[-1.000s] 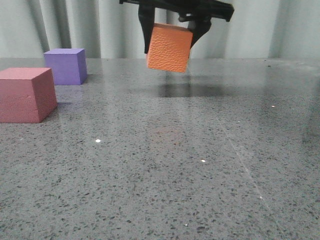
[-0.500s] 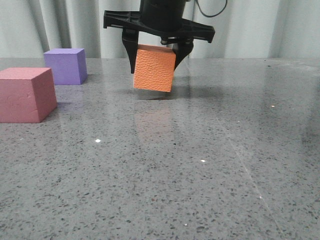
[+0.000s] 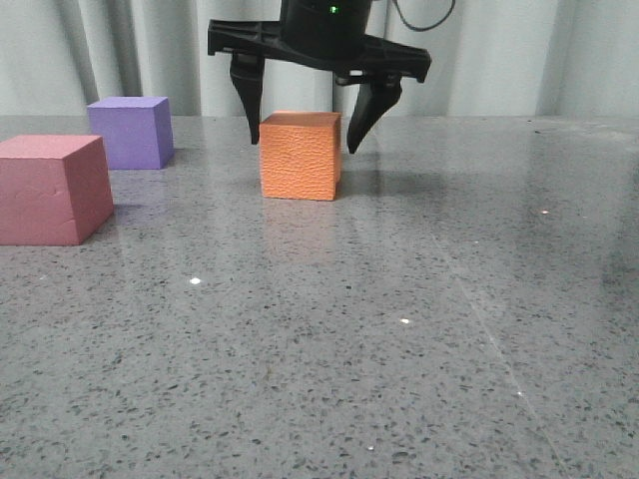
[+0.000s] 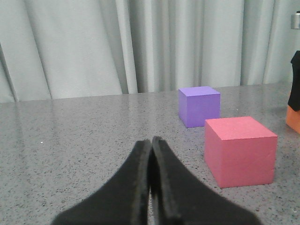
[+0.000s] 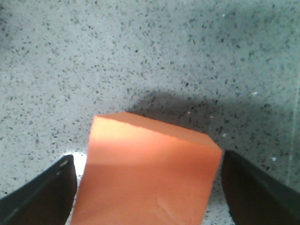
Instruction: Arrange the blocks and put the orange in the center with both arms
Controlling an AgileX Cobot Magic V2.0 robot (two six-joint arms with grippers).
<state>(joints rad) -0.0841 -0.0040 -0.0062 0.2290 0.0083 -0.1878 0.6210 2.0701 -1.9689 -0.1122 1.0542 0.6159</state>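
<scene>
The orange cube [image 3: 300,156] rests flat on the grey speckled table [image 3: 329,329], right of the purple cube [image 3: 131,132] and the pinkish-red cube [image 3: 52,189]. My right gripper [image 3: 303,132] hangs over the orange cube with its fingers [image 3: 247,100] spread on either side, not touching it. In the right wrist view the orange cube [image 5: 147,173] lies between the open fingers [image 5: 44,194] with a gap each side. My left gripper [image 4: 151,140] is shut and empty, low over the table, left of the pinkish-red cube [image 4: 239,151] and purple cube [image 4: 199,106].
A pale curtain [image 3: 130,50] hangs behind the table's far edge. The orange cube's corner [image 4: 294,119] and the right gripper's finger show at the edge of the left wrist view.
My right gripper lowered the orange cube leftward onto the table and opened. The cube now stands flat, released. The other cubes have not moved.
</scene>
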